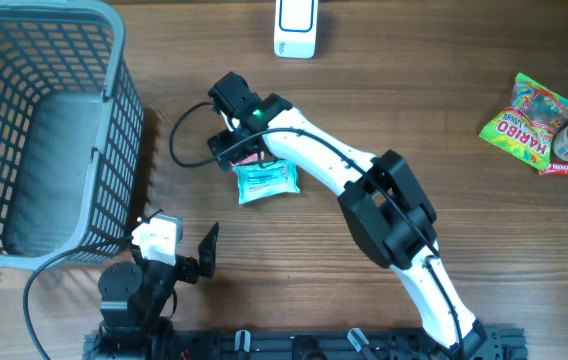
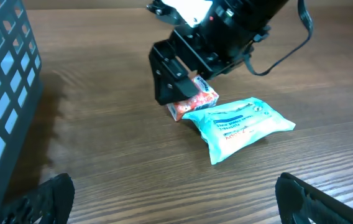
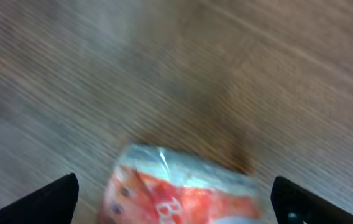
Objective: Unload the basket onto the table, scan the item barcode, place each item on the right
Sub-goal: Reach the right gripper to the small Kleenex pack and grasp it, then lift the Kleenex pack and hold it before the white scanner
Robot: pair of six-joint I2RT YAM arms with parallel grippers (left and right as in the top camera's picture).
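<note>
Gaping wide — right claw (image 3: 173, 198) over red packet (image 2: 196, 99), ungripped.

One basket (image 1: 122, 90), one white device (image 1: 295, 28), maybe four packaged items (image 1: 266, 181)

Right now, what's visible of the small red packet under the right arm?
The red packet is a small block, red-orange and white print with dots and partial lettering, in glossy clear film. It lies flat on the wooden table, one side against the light-blue pouch. The right gripper hangs just above, jaws open either side; contact unclear.
</note>
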